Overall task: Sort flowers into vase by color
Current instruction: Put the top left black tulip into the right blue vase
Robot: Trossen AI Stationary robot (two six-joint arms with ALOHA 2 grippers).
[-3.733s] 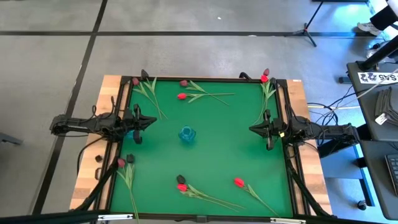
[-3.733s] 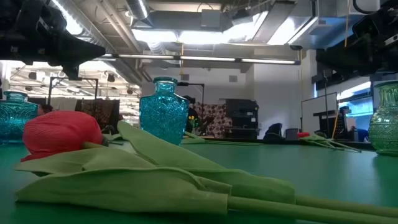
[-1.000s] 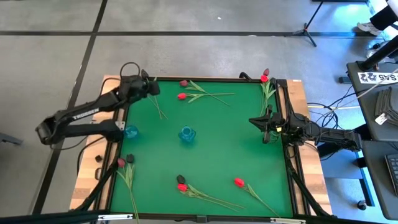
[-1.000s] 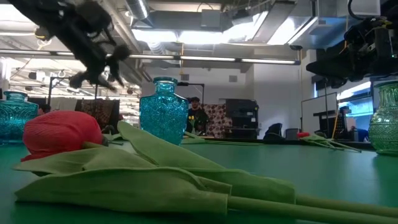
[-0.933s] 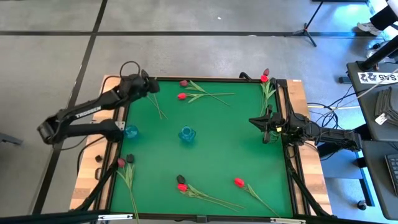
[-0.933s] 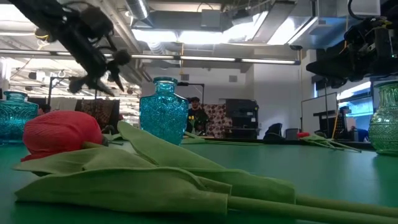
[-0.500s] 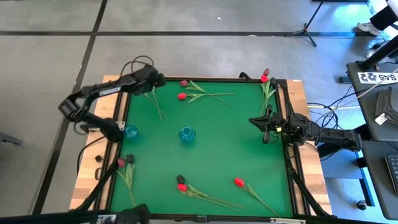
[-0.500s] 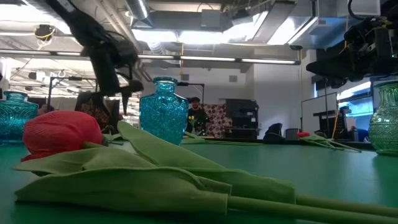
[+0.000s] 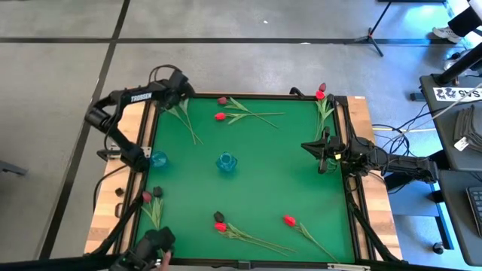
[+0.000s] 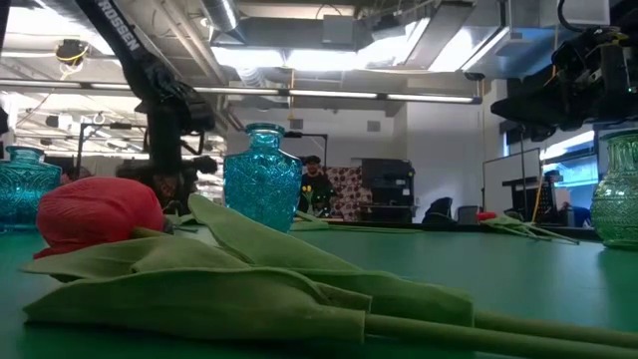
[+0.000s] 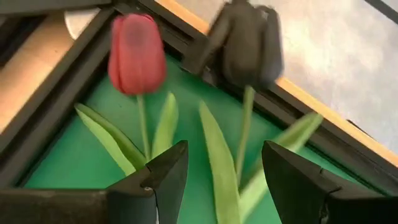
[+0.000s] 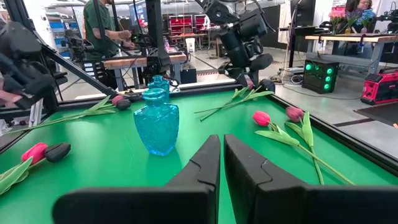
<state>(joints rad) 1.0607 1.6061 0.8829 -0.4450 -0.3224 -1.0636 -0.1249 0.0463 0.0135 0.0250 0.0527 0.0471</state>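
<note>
My left gripper is open and points down over the table's far left corner. In the left wrist view its fingers stand above the stems and leaves of a pink-maroon tulip and a near-black tulip, touching neither. Both lie flat on the green mat, their heads by the frame. My right gripper waits shut at the right edge and shows in its own view. A blue vase stands at the mat's centre.
Another blue vase stands at the left edge and a greenish one at the right. More tulips lie at the far middle, far right, near left, near centre and near right. A dark shape shows at the near left edge.
My left gripper has turned to point down and has dropped toward the two tulips at the far left corner, while the arm's elbow has swung toward the far edge. A dark shape has come in at the near left edge.
</note>
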